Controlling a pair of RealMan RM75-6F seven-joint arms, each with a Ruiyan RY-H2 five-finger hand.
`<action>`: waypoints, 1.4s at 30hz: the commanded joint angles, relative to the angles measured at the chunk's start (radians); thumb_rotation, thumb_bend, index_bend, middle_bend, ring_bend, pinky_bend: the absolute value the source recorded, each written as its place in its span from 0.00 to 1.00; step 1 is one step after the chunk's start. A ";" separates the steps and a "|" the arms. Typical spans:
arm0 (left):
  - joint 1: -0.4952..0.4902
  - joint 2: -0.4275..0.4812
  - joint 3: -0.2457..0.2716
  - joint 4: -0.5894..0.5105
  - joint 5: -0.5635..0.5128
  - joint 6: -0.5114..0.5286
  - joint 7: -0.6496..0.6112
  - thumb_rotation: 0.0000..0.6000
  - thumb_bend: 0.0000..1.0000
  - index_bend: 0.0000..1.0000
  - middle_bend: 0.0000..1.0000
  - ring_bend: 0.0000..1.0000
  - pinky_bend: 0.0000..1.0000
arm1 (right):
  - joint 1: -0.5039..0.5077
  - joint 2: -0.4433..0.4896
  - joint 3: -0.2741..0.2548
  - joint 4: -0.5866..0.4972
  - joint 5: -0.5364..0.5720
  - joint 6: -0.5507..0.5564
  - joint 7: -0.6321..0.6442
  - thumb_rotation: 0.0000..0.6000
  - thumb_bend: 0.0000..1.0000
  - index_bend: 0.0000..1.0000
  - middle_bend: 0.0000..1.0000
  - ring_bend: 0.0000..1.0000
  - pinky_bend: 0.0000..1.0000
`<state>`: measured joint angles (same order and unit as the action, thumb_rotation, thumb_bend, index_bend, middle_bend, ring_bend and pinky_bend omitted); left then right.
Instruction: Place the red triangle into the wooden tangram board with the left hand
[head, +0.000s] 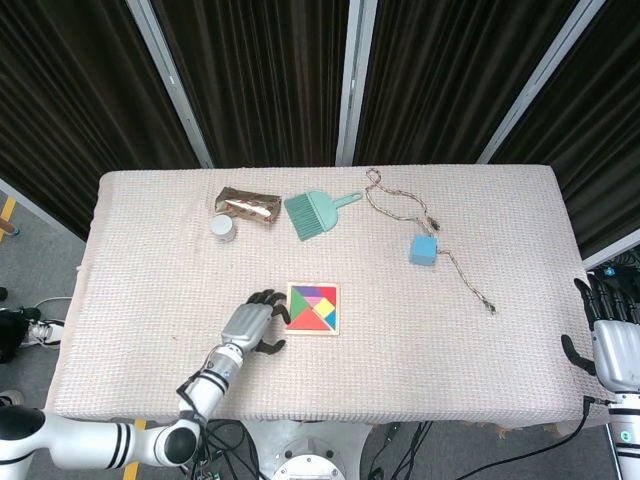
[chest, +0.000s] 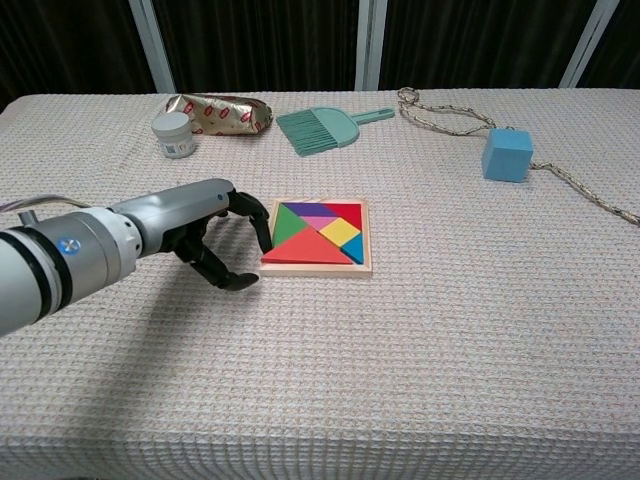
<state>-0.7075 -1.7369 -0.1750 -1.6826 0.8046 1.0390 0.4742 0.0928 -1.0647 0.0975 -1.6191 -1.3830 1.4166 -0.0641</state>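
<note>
The wooden tangram board (chest: 320, 268) lies mid-table, filled with coloured pieces. The red triangle (chest: 305, 248) sits in its lower left part, its tip level with the board's left rim. In the head view the red triangle (head: 299, 320) shows in the board (head: 337, 308) as well. My left hand (chest: 205, 225) hovers low just left of the board, fingers curved and apart, holding nothing; its fingertips (chest: 264, 228) reach the board's left edge. From above, the left hand (head: 250, 325) lies beside that edge. My right hand (head: 610, 335) hangs off the table's right end, fingers spread and empty.
A white jar (chest: 175, 133), a foil wrapper (chest: 220, 112) and a teal brush (chest: 325, 127) line the far side. A blue cube (chest: 507, 154) on a rope (chest: 440, 115) lies at the far right.
</note>
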 joint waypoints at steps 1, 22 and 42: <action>-0.002 -0.001 0.003 -0.001 0.001 0.000 -0.002 1.00 0.30 0.40 0.11 0.00 0.09 | 0.000 0.000 0.000 0.000 0.000 0.000 0.000 1.00 0.26 0.00 0.00 0.00 0.00; -0.019 -0.010 -0.001 -0.001 0.010 0.012 -0.012 1.00 0.30 0.37 0.11 0.00 0.09 | 0.001 0.000 0.000 0.002 0.002 -0.004 0.001 1.00 0.26 0.00 0.00 0.00 0.00; -0.027 -0.019 0.013 0.001 0.004 0.014 -0.010 1.00 0.30 0.37 0.11 0.00 0.09 | 0.002 -0.003 -0.001 0.009 0.004 -0.010 0.007 1.00 0.26 0.00 0.00 0.00 0.00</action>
<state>-0.7342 -1.7557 -0.1621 -1.6816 0.8089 1.0528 0.4639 0.0950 -1.0682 0.0970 -1.6097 -1.3792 1.4063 -0.0574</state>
